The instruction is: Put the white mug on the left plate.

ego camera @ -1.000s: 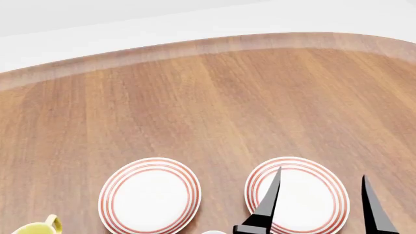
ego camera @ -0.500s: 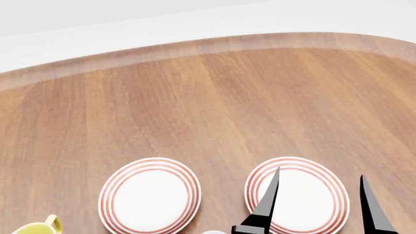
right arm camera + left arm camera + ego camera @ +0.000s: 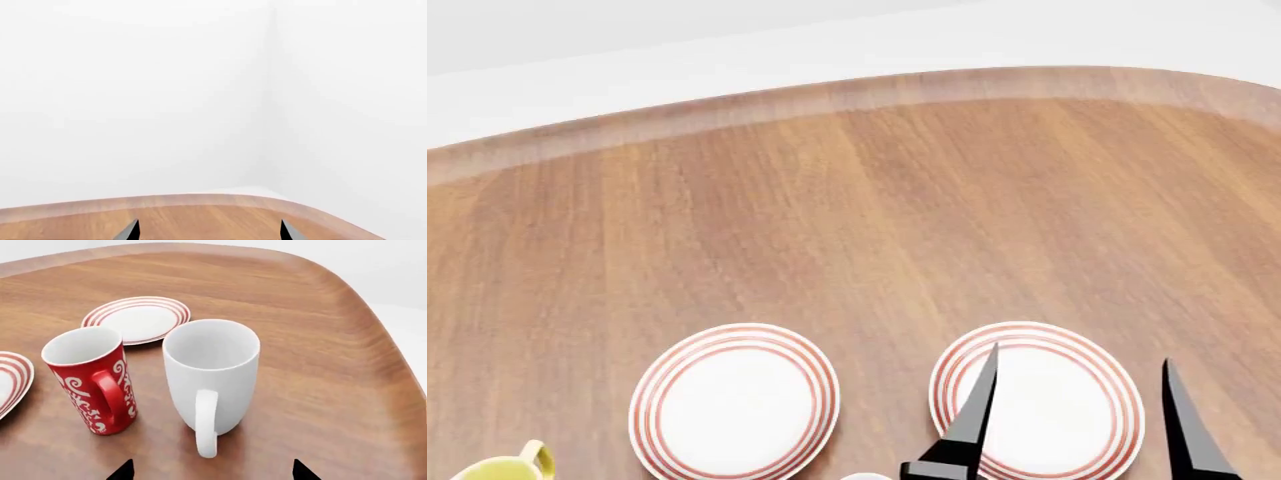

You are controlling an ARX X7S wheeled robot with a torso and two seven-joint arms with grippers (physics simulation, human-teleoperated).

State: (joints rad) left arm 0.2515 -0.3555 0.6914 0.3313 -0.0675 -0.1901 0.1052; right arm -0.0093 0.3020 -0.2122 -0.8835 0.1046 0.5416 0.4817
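Observation:
The white mug (image 3: 212,372) stands upright on the table in the left wrist view, its loop handle turned toward the camera. My left gripper (image 3: 212,468) is open, its fingertips (image 3: 123,472) low at either side just short of the handle, touching nothing. The left plate (image 3: 734,400), white with red rings, lies flat and bears nothing. My right gripper (image 3: 1084,354) is open and empty over the right plate (image 3: 1037,398); it also shows in the right wrist view (image 3: 209,229). A white rim (image 3: 865,477) peeks in at the head view's bottom edge.
A red patterned mug (image 3: 90,382) stands close beside the white mug. Two ringed plates show in the left wrist view, one beyond the mugs (image 3: 137,317) and one at the frame's edge (image 3: 10,382). A yellow mug handle (image 3: 531,458) shows bottom left. The wooden table (image 3: 868,200) ends in a rounded far edge.
My right gripper's fingers have drifted very slightly to the left in the head view. The plates have not moved.

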